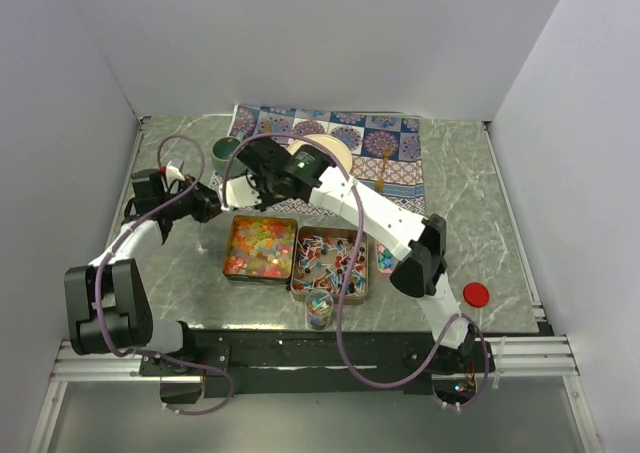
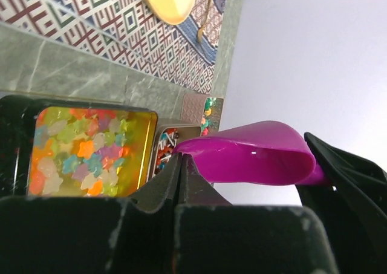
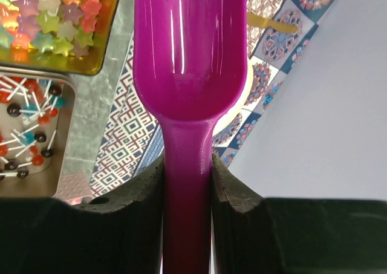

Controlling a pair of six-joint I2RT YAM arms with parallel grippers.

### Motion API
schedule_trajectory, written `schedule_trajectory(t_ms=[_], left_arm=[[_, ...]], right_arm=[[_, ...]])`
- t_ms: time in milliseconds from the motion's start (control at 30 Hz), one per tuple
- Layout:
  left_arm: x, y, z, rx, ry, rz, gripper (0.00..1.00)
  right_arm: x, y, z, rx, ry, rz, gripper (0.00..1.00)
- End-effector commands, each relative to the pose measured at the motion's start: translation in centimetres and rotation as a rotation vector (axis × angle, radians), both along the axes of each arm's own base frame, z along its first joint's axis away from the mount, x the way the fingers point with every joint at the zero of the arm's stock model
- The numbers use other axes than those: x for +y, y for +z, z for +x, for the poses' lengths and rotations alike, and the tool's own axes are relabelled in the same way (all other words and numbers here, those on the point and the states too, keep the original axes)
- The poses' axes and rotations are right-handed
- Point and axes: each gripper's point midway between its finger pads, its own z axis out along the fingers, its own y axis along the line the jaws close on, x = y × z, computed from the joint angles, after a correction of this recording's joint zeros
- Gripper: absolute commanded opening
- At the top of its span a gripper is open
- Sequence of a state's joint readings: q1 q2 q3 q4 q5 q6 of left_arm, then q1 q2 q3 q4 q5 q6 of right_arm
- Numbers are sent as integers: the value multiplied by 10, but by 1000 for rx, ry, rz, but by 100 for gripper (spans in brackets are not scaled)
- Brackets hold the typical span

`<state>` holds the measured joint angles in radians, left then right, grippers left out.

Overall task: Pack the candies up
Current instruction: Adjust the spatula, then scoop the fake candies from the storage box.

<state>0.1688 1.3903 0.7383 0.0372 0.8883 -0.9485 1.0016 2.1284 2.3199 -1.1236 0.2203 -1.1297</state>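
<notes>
My right gripper (image 3: 187,180) is shut on the handle of the purple scoop (image 3: 190,56), whose bowl points away from the wrist; no candies show on it. In the top view that gripper (image 1: 252,168) hangs over the back left of the table, behind the tins. My left gripper (image 2: 179,165) is shut with nothing between its fingers, right beside the scoop (image 2: 254,159). Star-shaped candies (image 1: 260,248) fill a gold tin. Stick-wrapped red, blue and white candies (image 1: 330,261) fill the tin to its right. A small jar (image 1: 320,309) holds mixed candies.
A third tin (image 1: 385,260) is partly hidden under the right arm. The round red lid (image 1: 477,294) lies at the front right. A patterned cloth (image 1: 380,138) with a pale yellow disc (image 1: 330,151) covers the back. A green cup (image 1: 228,151) sits at its left.
</notes>
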Motion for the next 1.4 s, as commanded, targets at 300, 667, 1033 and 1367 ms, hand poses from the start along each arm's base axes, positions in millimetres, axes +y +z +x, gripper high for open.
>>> schedule_trajectory(t_ms=[300,667,1033,1367], left_arm=[[77,70,-29,-50,131,329,5],[102,-74,-106,437,371,368,1],[82,-105,-124,562,370,248,1],[77,-114,-123,585,376,196,1]], right_arm=[[-76,-10,3,87,19,-150,0],[-96,-55,12,128,41,-405,0],[-97,-91,13,89,70,-545,0],[-69,-95,11,13,152,-616,0]])
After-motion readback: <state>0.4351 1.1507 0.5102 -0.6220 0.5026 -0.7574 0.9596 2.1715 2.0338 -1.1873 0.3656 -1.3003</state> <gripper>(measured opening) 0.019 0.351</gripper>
